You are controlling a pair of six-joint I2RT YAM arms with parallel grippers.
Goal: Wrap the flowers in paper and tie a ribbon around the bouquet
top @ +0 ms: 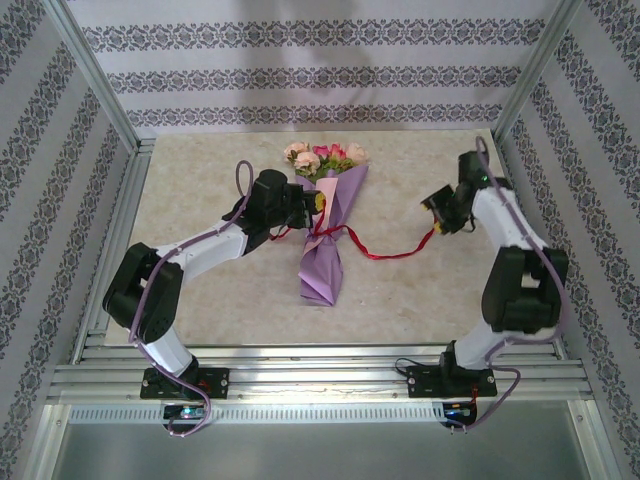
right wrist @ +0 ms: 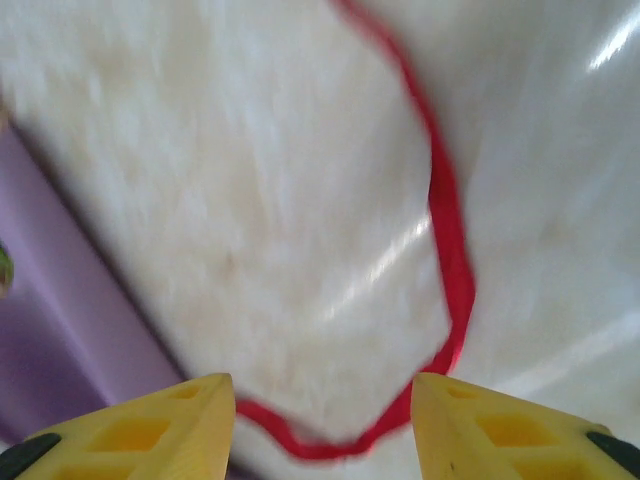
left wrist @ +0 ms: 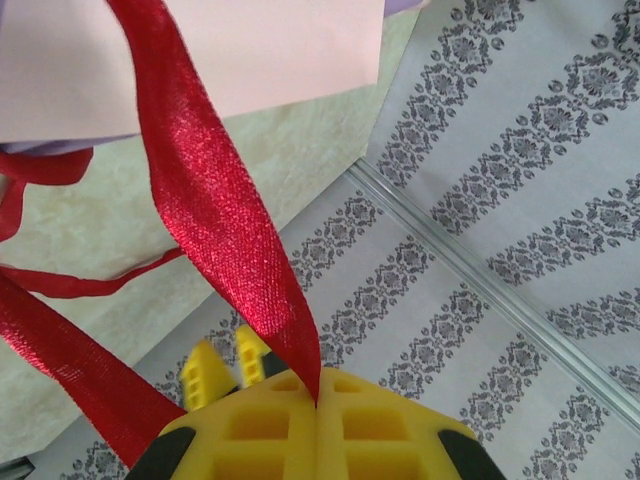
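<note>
Bouquet [top: 328, 225] lies on pale marbled tabletop [top: 200, 190], centre; striped patterned walls [top: 300, 70] on three sides. My left gripper [left wrist: 318, 395] pinches ribbon [left wrist: 220, 220] beside it; my right gripper [right wrist: 322, 385] spread above slack ribbon.

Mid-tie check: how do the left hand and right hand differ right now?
The left hand is shut on the ribbon; the right hand is open, with ribbon lying loose on the table beneath it. The left hand sits close beside the bouquet; the right hand stands well off to its right. Both have yellow fingers.
</note>
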